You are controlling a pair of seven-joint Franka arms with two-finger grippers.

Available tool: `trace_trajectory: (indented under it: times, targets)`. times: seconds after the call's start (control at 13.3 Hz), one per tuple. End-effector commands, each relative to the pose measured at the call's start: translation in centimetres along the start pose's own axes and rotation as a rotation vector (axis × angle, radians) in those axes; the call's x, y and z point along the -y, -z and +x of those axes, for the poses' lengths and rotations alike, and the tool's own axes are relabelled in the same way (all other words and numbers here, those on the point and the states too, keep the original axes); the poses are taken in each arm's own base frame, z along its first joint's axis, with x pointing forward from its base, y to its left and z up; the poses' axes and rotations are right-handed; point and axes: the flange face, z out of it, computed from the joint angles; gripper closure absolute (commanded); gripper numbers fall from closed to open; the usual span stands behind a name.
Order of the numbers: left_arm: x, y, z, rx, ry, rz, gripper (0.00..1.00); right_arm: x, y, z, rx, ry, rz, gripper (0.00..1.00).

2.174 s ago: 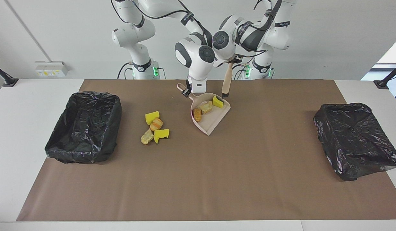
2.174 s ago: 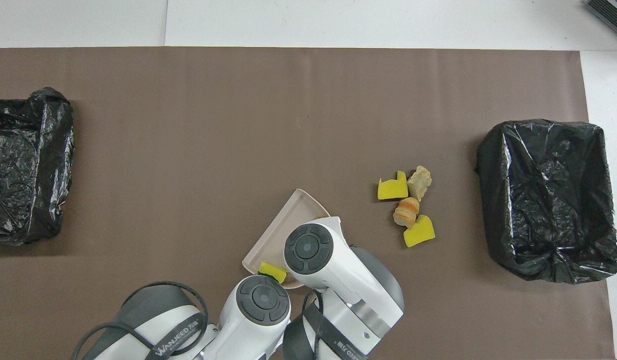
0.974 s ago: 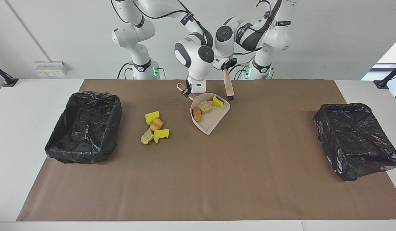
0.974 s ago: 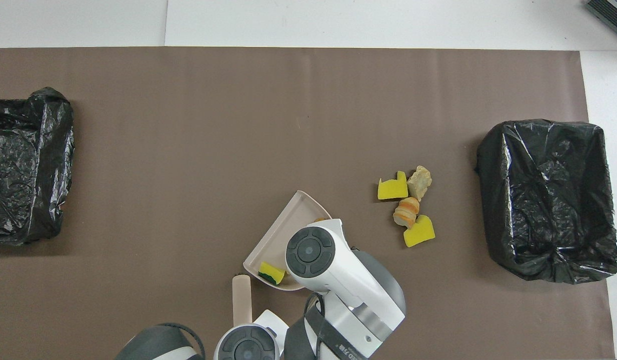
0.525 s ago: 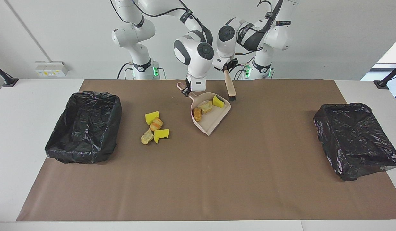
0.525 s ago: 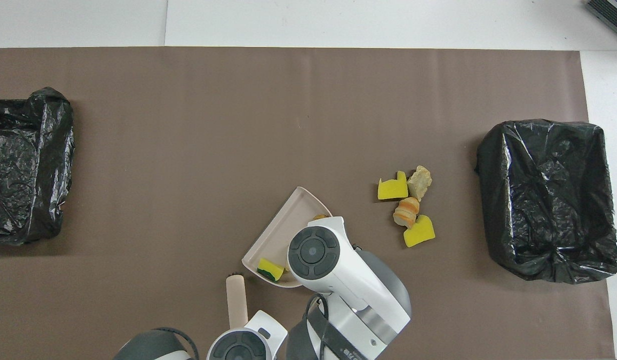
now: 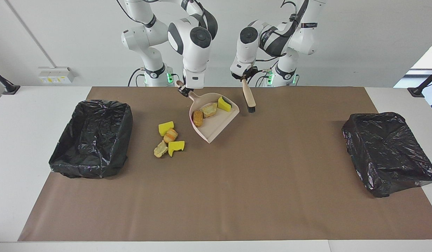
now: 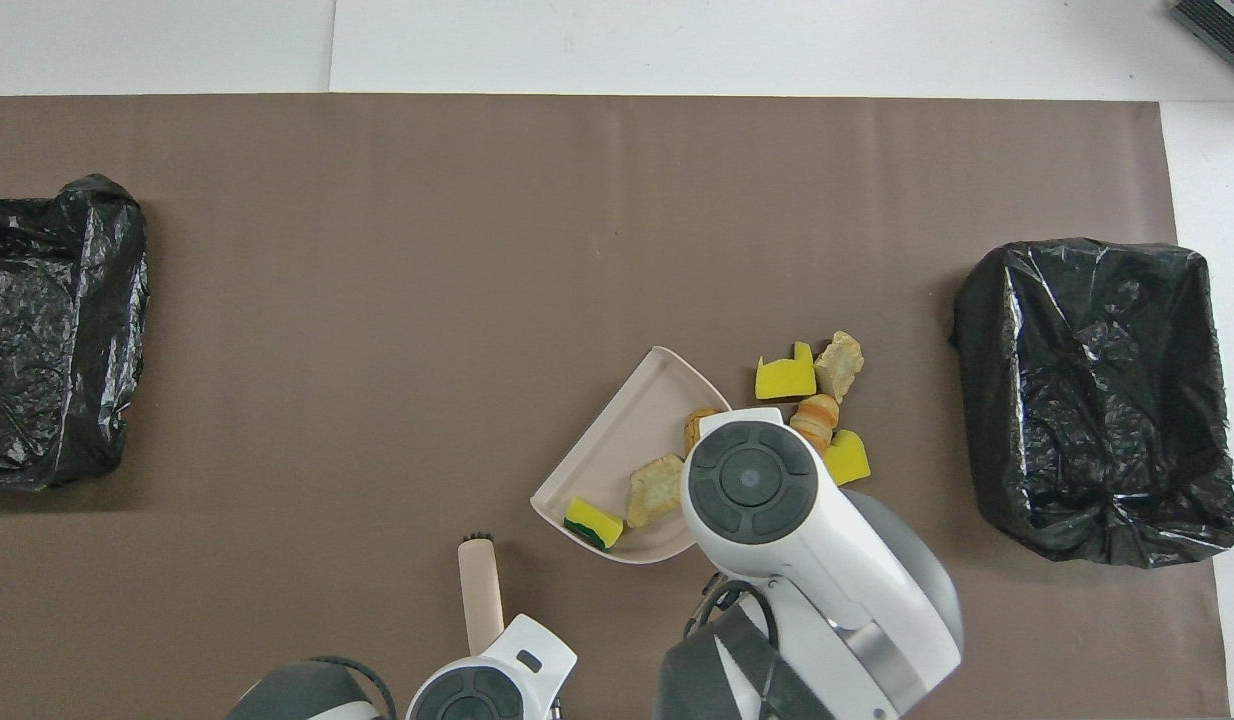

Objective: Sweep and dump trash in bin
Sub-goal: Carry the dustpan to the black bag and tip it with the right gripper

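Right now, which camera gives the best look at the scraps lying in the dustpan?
The facing view: all three scraps show inside the raised dustpan, nothing covering them. In the overhead view the right arm hangs over the dustpan and hides part of the brown piece.

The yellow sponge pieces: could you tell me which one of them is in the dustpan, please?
The yellow sponge with the green layer lies alone in the dustpan, near one corner. The two other yellow sponges lie on the brown mat.

Facing cam high, opposite robots; overhead steep down; both share mat (image 7: 237,182).
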Motion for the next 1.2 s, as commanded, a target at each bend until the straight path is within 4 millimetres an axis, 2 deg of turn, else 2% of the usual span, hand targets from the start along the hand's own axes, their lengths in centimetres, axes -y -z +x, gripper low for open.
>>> trace_trajectory:
  times: [0.0, 0.22, 0.37, 0.52, 0.67, 0.82, 0.97, 1.12]
  targets:
    - [-2.3, -1.2, 1.2, 0.010, 0.014, -0.040, 0.97, -5.8, 3.5, -6.1, -0.057, 0.010, 0.037, 1.00]
    - [-4.8, -0.6, 2.4, 0.015, -0.005, -0.043, 0.97, -14.4, 5.8, -12.9, -0.128, 0.013, 0.096, 1.00]
    - [-6.2, -0.2, 3.0, 0.021, -0.015, -0.057, 0.95, -19.6, 4.9, -17.9, -0.159, 0.015, 0.133, 1.00]
    - [-7.0, -0.9, 2.7, 0.027, -0.077, -0.051, 0.95, -24.1, 3.4, -23.5, -0.185, 0.022, 0.146, 1.00]
    - [-7.0, -1.0, 2.6, 0.031, -0.082, -0.052, 0.95, -27.1, 2.0, -28.6, -0.141, 0.077, 0.103, 1.00]
    - [-7.0, -1.3, 2.6, 0.035, -0.090, -0.045, 0.90, -29.4, 1.5, -32.3, -0.079, 0.110, 0.020, 1.00]
    - [-7.2, -1.9, 2.0, 0.034, -0.106, -0.041, 0.84, -31.4, 1.8, -34.3, -0.003, 0.165, -0.115, 1.00]
    - [-7.2, -2.1, 1.8, 0.035, -0.115, -0.037, 0.76, -33.1, 2.0, -35.0, 0.082, 0.181, -0.214, 1.00]
